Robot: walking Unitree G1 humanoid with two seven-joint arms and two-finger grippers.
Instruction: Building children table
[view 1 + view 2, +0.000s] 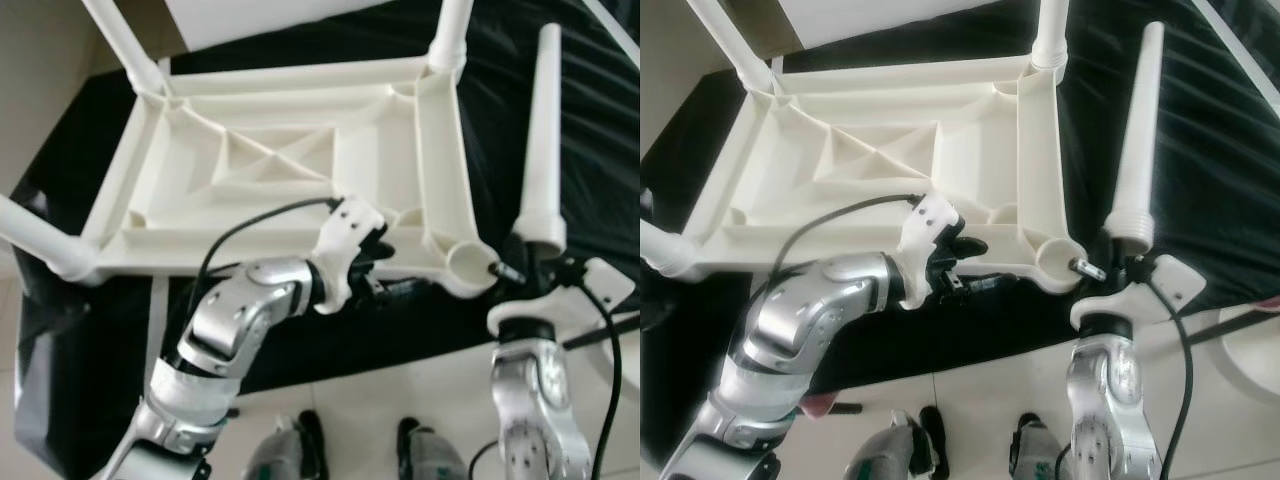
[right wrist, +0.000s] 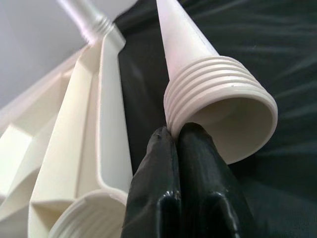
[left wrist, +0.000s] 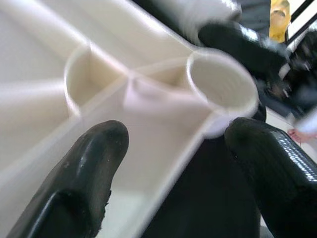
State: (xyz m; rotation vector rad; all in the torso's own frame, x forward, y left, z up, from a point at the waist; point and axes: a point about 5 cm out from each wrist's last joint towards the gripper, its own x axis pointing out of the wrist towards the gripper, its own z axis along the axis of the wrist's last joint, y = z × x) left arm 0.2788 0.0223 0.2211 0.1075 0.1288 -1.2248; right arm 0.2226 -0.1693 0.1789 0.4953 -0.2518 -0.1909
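Note:
The white plastic table (image 1: 440, 150) lies upside down on a black cloth, with three legs screwed in. Its near right corner socket (image 1: 468, 262) stands empty. A loose white leg (image 1: 545, 130) lies on the cloth to the right of the table, its threaded end (image 2: 218, 94) toward me. My left gripper (image 1: 390, 268) is open at the table's near rim, just left of the empty socket (image 3: 220, 84), with one finger over the inside and one outside. My right gripper (image 2: 178, 131) is shut, its tips pinching the rim of the leg's threaded end.
The black cloth (image 1: 600, 150) ends close in front of me, and the pale tiled floor (image 1: 420, 385) starts there. My feet (image 1: 300, 440) stand at its edge. A white round object (image 1: 1252, 350) lies on the floor at the right.

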